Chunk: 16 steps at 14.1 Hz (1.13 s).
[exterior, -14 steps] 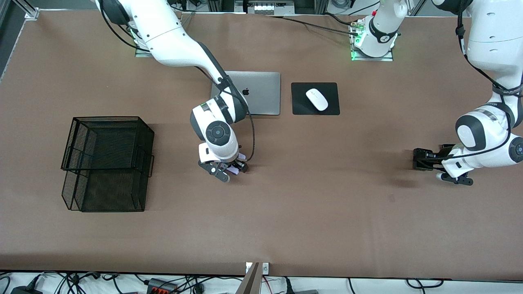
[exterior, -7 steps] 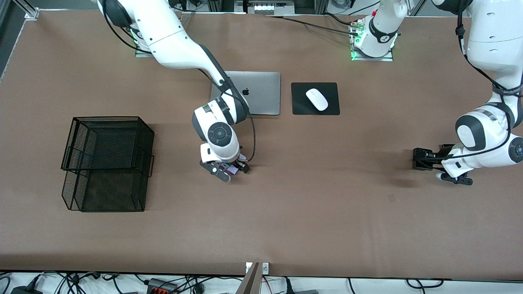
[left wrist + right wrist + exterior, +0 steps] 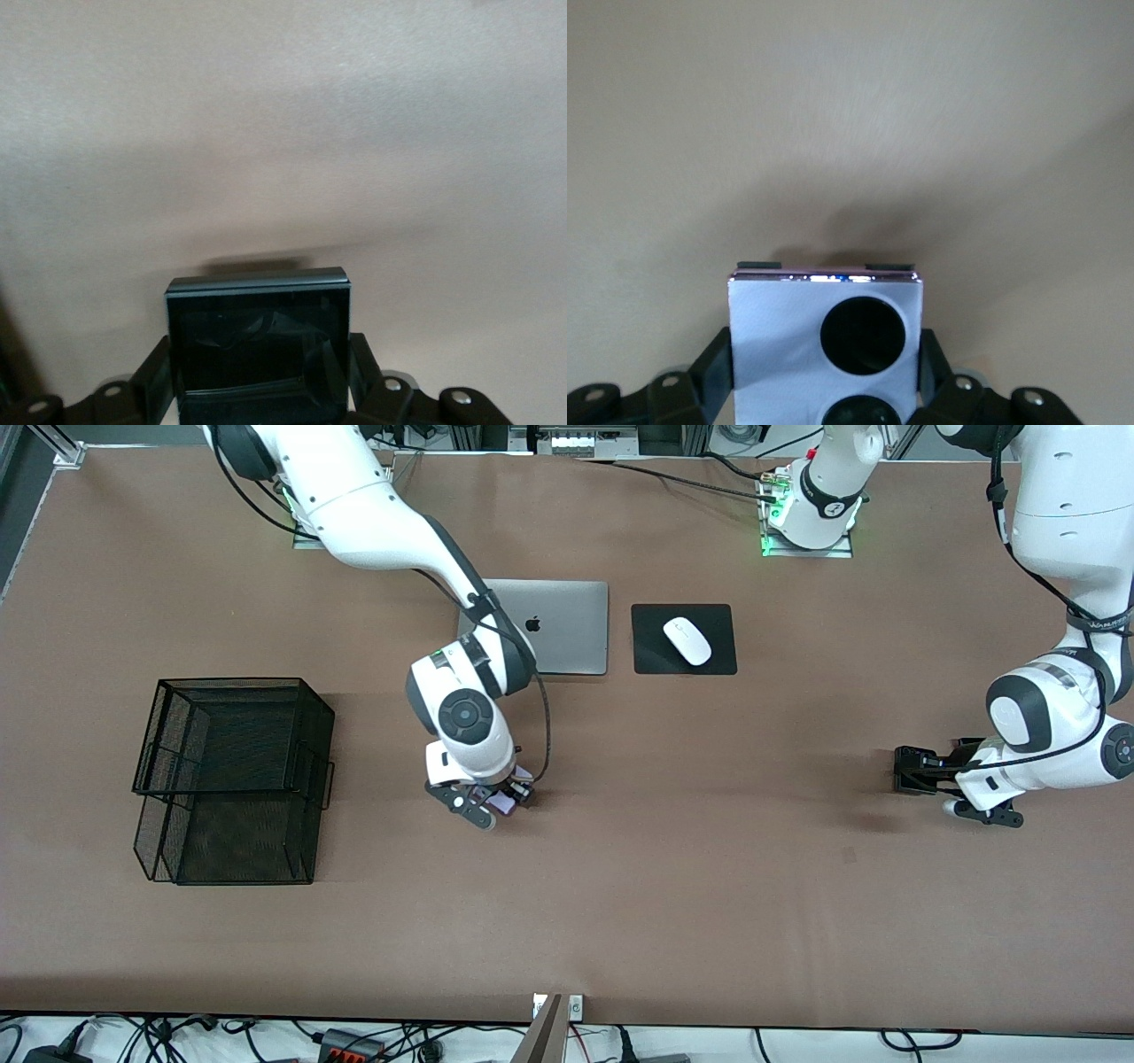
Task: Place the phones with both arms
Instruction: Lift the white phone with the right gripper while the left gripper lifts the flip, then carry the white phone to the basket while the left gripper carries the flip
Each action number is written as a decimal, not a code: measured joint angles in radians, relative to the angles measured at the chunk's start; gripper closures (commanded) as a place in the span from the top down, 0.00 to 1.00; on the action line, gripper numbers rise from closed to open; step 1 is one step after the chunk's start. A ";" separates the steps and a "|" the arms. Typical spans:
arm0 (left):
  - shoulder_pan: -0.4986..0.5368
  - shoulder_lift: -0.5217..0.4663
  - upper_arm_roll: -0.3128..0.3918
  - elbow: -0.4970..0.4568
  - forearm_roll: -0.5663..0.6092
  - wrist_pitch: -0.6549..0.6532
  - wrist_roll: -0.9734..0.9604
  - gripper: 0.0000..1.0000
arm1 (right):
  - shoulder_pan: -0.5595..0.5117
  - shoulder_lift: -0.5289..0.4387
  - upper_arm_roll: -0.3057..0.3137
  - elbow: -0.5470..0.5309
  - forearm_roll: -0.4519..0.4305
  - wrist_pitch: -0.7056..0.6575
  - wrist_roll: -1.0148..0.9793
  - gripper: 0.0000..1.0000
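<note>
My right gripper (image 3: 485,801) is shut on the pale-lilac flip phone (image 3: 503,804) and holds it low over the middle of the table. In the right wrist view the phone (image 3: 780,336) shows its two black lenses between the dark fingers (image 3: 716,372). My left gripper (image 3: 932,772) is shut on the small black flip phone (image 3: 911,771), low over the table at the left arm's end. In the left wrist view that phone (image 3: 257,345) fills the gap between the fingers (image 3: 152,381). The longer black slab phone is out of view.
A black wire-mesh basket (image 3: 232,779) stands toward the right arm's end. A closed silver laptop (image 3: 567,629) and a white mouse (image 3: 687,640) on a black pad (image 3: 651,657) lie nearer the robots' bases.
My right arm has shifted a little toward the basket with the lilac phone in its grip. The left arm has hardly moved.
</note>
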State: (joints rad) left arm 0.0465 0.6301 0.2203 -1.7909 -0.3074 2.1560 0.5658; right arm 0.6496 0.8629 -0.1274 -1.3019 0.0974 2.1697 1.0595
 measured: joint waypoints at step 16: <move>-0.601 0.029 0.079 0.317 -0.603 -0.296 -0.937 0.36 | -0.497 -0.507 -0.032 -0.379 -0.054 -0.390 -1.081 0.20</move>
State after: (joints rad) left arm -0.5542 0.6588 0.2988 -1.4736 -0.9103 1.8600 -0.3711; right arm 0.1530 0.3555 -0.1591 -1.6810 0.0437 1.7792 -0.0215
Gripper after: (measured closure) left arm 0.203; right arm 0.154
